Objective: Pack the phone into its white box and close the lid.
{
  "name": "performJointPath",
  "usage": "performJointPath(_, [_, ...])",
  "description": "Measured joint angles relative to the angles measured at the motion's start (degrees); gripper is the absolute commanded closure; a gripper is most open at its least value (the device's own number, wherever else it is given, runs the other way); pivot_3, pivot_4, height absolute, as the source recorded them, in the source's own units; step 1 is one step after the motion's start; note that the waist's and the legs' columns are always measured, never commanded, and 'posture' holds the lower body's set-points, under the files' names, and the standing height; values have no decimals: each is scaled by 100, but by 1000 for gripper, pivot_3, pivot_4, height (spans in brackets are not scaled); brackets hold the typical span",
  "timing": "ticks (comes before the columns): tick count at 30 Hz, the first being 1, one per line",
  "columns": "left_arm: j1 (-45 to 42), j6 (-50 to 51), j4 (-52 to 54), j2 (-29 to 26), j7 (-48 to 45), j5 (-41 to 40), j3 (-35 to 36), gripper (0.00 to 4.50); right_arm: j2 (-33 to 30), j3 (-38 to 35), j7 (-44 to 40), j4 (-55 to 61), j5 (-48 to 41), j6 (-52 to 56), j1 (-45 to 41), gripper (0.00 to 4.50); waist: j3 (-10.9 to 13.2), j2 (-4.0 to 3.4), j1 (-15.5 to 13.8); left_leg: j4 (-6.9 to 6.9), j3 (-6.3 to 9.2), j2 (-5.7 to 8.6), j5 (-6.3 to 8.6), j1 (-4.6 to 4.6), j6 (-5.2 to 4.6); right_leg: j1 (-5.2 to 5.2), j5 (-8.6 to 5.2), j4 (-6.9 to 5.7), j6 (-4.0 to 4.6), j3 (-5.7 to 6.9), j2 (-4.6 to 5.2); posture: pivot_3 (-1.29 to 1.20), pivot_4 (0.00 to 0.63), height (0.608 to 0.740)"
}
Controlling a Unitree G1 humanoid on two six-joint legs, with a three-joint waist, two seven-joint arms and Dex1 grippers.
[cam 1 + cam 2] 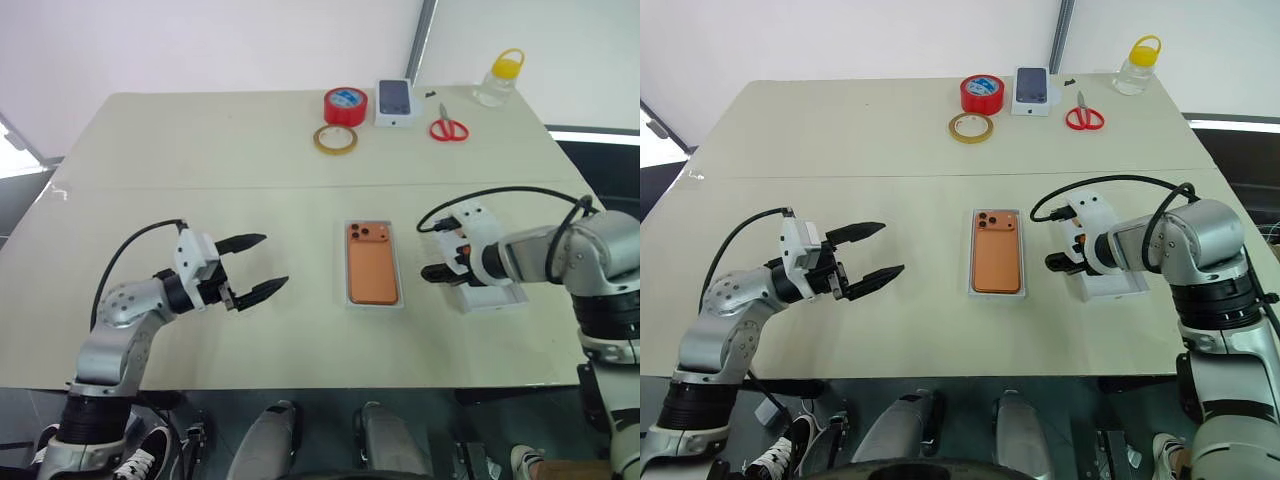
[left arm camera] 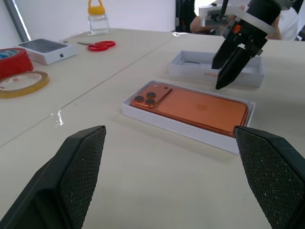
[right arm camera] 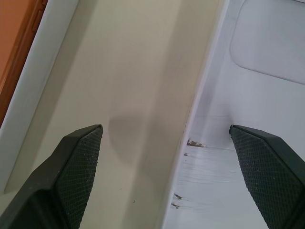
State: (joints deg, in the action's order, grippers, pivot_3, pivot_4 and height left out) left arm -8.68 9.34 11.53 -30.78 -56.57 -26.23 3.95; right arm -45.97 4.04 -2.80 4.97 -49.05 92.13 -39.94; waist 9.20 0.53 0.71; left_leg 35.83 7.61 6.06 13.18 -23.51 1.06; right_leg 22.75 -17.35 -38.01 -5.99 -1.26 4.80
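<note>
Orange smartphone lying camera-side up inside shallow white box mid-table, open white lid just beside it under the spread right gripper, left gripper spread, well apart, red tape roll, tan tape ring, red scissors, small boxed phone, clear bottle along far edge

head pair: high, facing down over the table
left wrist: low, level, faces right gripper
right wrist: close, steeply down
</note>
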Motion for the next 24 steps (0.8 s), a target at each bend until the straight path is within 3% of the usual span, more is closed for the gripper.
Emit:
performJointPath(16, [113, -1, 55, 165, 229, 52, -119, 0, -351, 443, 1972, -587, -2001, 1, -396, 53, 4, -2, 4, -1, -1, -1, 1, -1, -3, -1, 0, 3, 0, 1, -1, 0, 150, 740])
performJointPath(18, [113, -1, 55, 175, 254, 53, -120, 0, -350, 443, 2151, -608, -2207, 1, -396, 806, 4, -2, 4, -1, -1, -1, 1, -2, -3, 0, 0, 3, 0, 0, -1, 0, 150, 740])
performJointPath(24, [110, 15, 54, 190, 308, 51, -120, 0, -347, 415, 2704, -539, -2597, -3, -235, 3786, 4, -1, -1, 1, -1, -1, 1, -2, -4, -4, -1, 4, 0, 2, -1, 0, 150, 740])
